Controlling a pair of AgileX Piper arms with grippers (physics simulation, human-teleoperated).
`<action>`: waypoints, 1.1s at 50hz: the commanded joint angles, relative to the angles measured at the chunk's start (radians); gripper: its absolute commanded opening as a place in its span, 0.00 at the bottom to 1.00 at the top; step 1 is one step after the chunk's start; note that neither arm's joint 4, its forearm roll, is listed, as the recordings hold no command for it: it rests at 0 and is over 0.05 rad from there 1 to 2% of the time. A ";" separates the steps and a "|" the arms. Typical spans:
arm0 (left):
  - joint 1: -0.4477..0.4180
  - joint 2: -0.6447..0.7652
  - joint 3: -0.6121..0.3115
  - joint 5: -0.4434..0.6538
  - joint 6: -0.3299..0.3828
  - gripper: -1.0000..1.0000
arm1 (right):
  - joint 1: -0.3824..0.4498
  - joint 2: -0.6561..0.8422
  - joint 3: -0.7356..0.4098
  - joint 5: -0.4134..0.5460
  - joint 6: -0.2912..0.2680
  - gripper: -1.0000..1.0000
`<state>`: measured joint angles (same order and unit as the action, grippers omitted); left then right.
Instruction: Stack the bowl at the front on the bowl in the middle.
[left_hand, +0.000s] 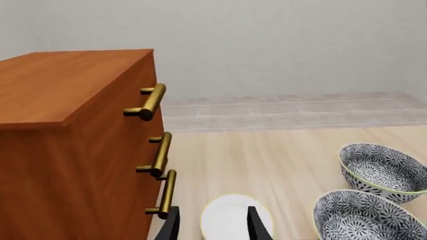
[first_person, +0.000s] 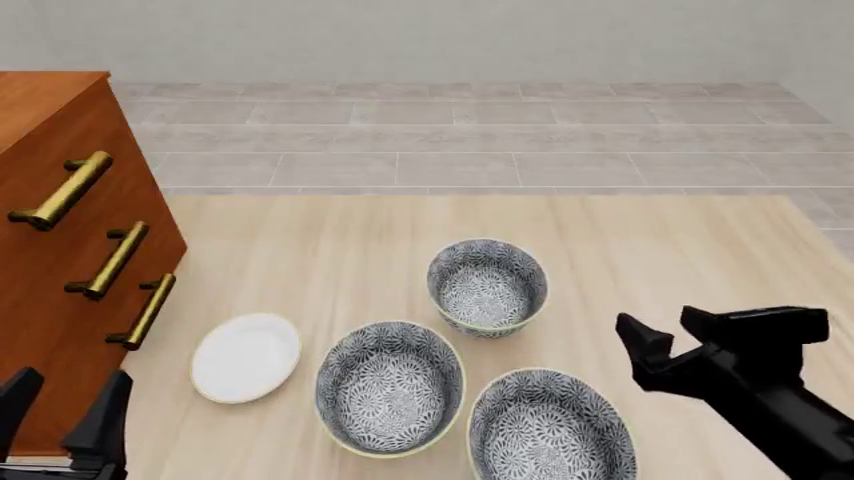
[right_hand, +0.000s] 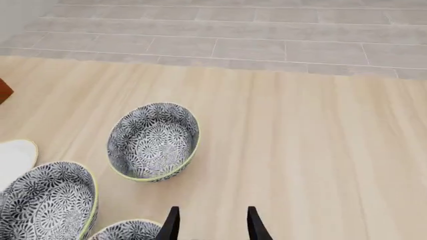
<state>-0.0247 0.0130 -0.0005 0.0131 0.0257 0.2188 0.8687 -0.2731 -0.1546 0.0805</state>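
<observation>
Three alike grey-and-white floral bowls stand on the wooden table. The bowl at the front (first_person: 551, 427) is nearest the table's front edge; only its rim (right_hand: 127, 229) peeks into the right wrist view. The bowl in the middle (first_person: 390, 386) (right_hand: 47, 200) (left_hand: 363, 217) stands to its left and a little further back. My right gripper (first_person: 663, 340) (right_hand: 212, 226) hovers open and empty to the right of the front bowl, touching nothing. My left gripper (first_person: 60, 408) (left_hand: 213, 224) is open and empty at the front left, by the cabinet.
The third floral bowl (first_person: 487, 285) (right_hand: 153, 140) (left_hand: 383, 170) sits furthest back. A small plain white plate (first_person: 246, 357) (left_hand: 230, 217) lies left of the bowls. A wooden drawer cabinet (first_person: 60, 250) (left_hand: 67, 130) with brass handles stands along the left edge.
</observation>
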 joint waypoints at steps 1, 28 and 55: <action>-0.004 0.009 0.000 -0.009 0.001 1.00 | 0.072 0.237 -0.131 0.043 0.036 1.00; -0.008 0.009 0.000 -0.007 0.001 1.00 | 0.089 0.496 -0.398 0.203 0.077 1.00; -0.004 0.015 0.000 -0.011 -0.003 1.00 | 0.083 0.679 -0.565 0.262 0.083 1.00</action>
<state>-0.0250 0.0270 -0.0005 0.0003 0.0226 0.3132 1.4826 -0.7818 0.0967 0.1601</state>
